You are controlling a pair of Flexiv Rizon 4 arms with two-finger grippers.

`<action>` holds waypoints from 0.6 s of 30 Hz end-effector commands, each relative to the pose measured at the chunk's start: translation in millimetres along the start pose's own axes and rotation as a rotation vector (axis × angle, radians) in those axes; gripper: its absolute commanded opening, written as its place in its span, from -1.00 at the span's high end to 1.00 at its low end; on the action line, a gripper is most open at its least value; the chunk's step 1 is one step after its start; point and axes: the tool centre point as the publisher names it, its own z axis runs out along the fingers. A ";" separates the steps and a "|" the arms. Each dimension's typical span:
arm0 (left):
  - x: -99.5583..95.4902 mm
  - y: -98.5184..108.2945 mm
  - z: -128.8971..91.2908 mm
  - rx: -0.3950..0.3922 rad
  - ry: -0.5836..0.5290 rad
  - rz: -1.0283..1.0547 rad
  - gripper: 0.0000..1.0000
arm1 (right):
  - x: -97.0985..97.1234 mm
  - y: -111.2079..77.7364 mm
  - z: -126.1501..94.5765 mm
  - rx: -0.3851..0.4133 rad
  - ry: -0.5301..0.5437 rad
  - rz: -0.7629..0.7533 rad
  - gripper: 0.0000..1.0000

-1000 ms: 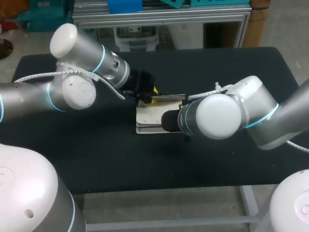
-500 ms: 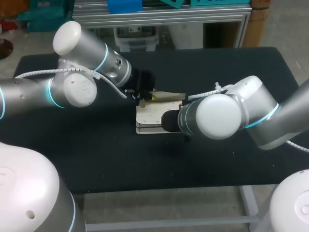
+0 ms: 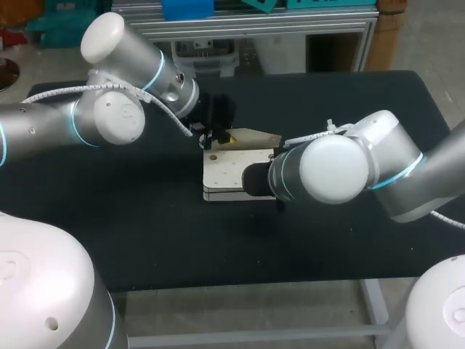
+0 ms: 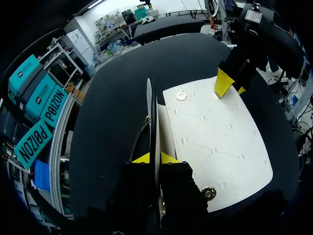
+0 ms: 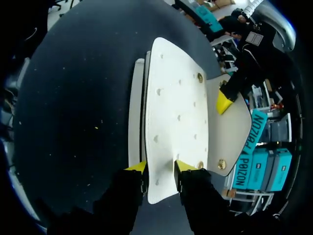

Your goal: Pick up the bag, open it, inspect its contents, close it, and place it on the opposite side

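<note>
The white quilted bag [image 3: 231,171] lies flat at the middle of the black table. Its flap [image 3: 256,138] is raised off the body, and two metal snaps show on the uncovered face. My left gripper [image 3: 220,137] is at the bag's far left corner. In the left wrist view the left gripper [image 4: 154,157] is shut on the flap's thin edge [image 4: 150,110], beside the quilted body [image 4: 215,142]. My right gripper [image 5: 161,167] straddles the bag's near right edge [image 5: 171,122], fingers apart around the white panel. In the head view my right arm [image 3: 334,171] hides it.
The black table [image 3: 145,218] spreads wide around the bag on all sides. A metal frame runs along the table's far edge. Both arms meet over the middle, the left from the far left and the right from the right.
My left gripper has closed on the flap and lifted it up and back, uncovering the bag's face and snaps. The right arm has shifted slightly.
</note>
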 end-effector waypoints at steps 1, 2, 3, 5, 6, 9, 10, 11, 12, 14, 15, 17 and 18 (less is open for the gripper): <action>1.9 -1.6 -10.1 0.005 -0.030 -0.026 1.00 | -6.7 -3.5 -24.9 -0.025 0.004 0.004 -1.00; 0.1 -2.3 -12.1 0.006 -0.032 -0.034 1.00 | -7.5 -3.1 -30.0 -0.031 -0.001 0.003 -1.00; -1.4 -2.8 -13.5 0.006 -0.036 -0.043 1.00 | -8.1 -3.0 -33.0 -0.037 -0.003 0.002 -1.00; -5.2 -4.9 -18.8 0.006 -0.046 -0.057 1.00 | -10.8 -2.9 -42.7 -0.042 -0.007 0.002 -1.00; -6.6 -6.7 -21.9 0.005 -0.049 -0.062 1.00 | -11.9 -2.9 -46.9 -0.050 -0.014 0.001 -1.00; -9.8 -11.1 -29.4 0.004 -0.053 -0.073 1.00 | -15.4 -3.8 -56.6 -0.057 -0.039 -0.001 -1.00; -11.0 -12.1 -31.7 0.004 -0.052 -0.078 1.00 | -16.7 -4.5 -59.3 -0.057 -0.047 -0.004 -1.00; -11.8 -13.2 -33.8 0.004 -0.051 -0.080 1.00 | -18.0 -5.2 -61.4 -0.053 -0.053 -0.005 -0.79; -12.4 -14.2 -35.7 0.001 -0.054 -0.085 1.00 | -19.3 -6.2 -63.1 -0.053 -0.059 -0.005 -0.52; -13.1 -16.6 -40.1 0.003 -0.050 -0.090 1.00 | -21.9 -7.8 -66.3 -0.049 -0.072 -0.007 0.92; -13.2 -17.7 -41.8 0.002 -0.050 -0.090 1.00 | -23.1 -8.4 -67.9 -0.049 -0.078 -0.010 1.00; -12.8 -20.7 -46.0 -0.001 -0.050 -0.089 1.00 | -25.3 -9.5 -70.9 -0.048 -0.090 -0.013 1.00; -12.8 -22.0 -48.2 -0.003 -0.052 -0.090 1.00 | -26.6 -10.2 -72.3 -0.047 -0.095 -0.016 1.00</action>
